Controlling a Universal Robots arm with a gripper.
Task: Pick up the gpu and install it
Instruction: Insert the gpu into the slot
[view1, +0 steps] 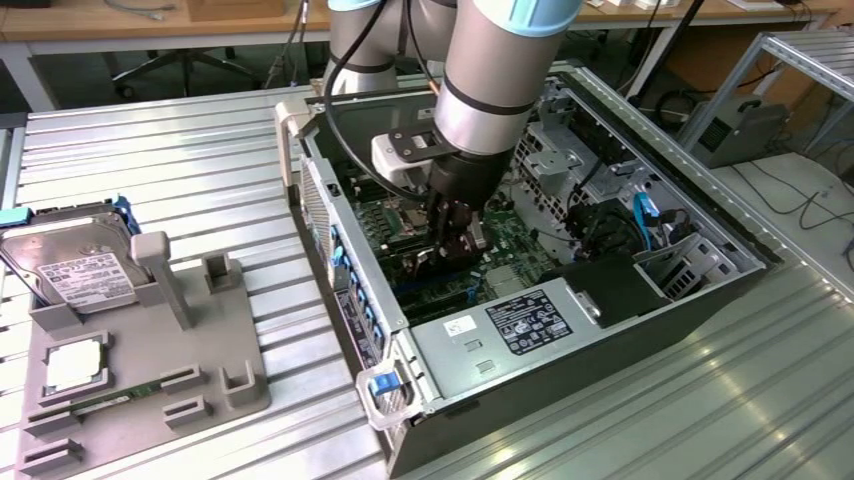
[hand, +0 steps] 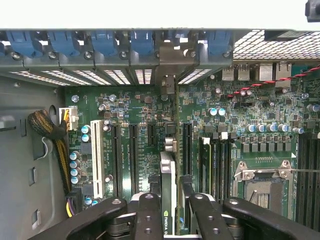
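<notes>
Your end effector (view1: 461, 240) reaches deep inside the open computer case (view1: 601, 390) on the bench (view1: 160, 150), pressed onto the gpu (hand: 168, 200) from both sides and pinching it. The gpu stands upright on edge inside the case, over the motherboard (hand: 145, 107) by the black expansion slots (hand: 133, 155), one end pointing at the case's rear wall (hand: 100, 60). Seated or not, you can't tell.
</notes>
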